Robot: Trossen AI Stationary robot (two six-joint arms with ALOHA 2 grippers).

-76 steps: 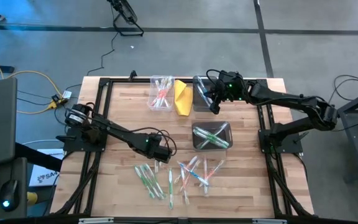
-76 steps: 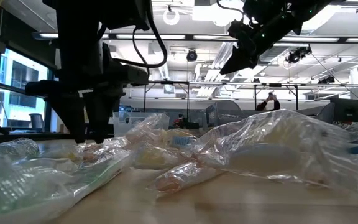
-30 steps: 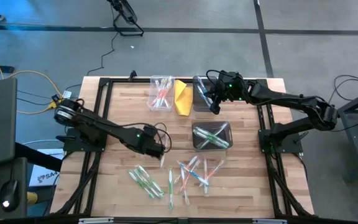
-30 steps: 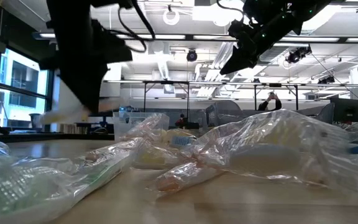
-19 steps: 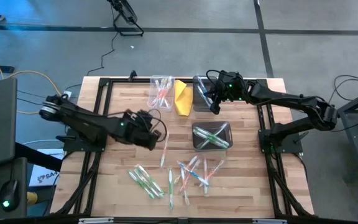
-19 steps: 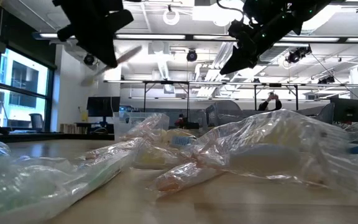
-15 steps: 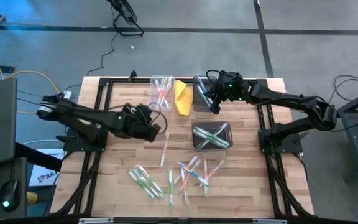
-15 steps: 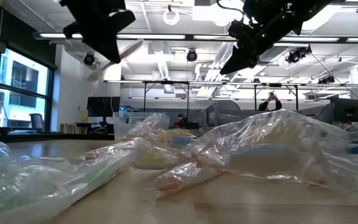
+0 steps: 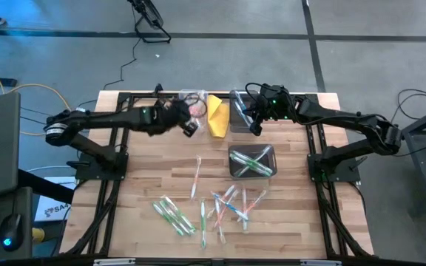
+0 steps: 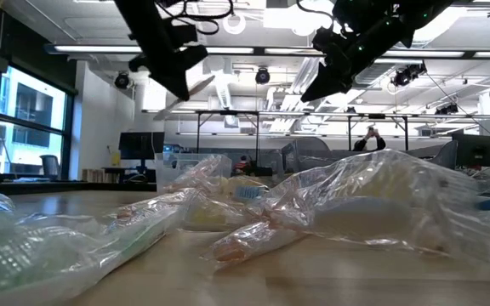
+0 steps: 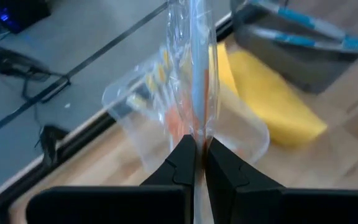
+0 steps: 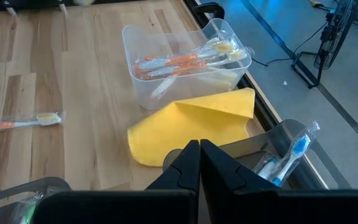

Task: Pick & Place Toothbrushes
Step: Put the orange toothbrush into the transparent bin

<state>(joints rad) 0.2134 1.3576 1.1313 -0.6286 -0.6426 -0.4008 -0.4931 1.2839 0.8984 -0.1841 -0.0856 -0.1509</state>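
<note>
Up over the clear bin (image 9: 192, 103), the left claw (image 9: 188, 125) is clamped on a wrapped orange toothbrush (image 11: 194, 93), which pokes out past its fingertips (image 11: 180, 155) above orange brushes already lying in that bin. Beside the bin lies a yellow cloth (image 9: 217, 114), then a grey bin (image 9: 238, 111), over which the right claw (image 9: 255, 127) hangs with fingers pressed together on nothing. Below both claws, more toothbrushes (image 9: 205, 207) lie scattered on the worktop (image 9: 146, 170), one (image 9: 197, 176) apart.
</note>
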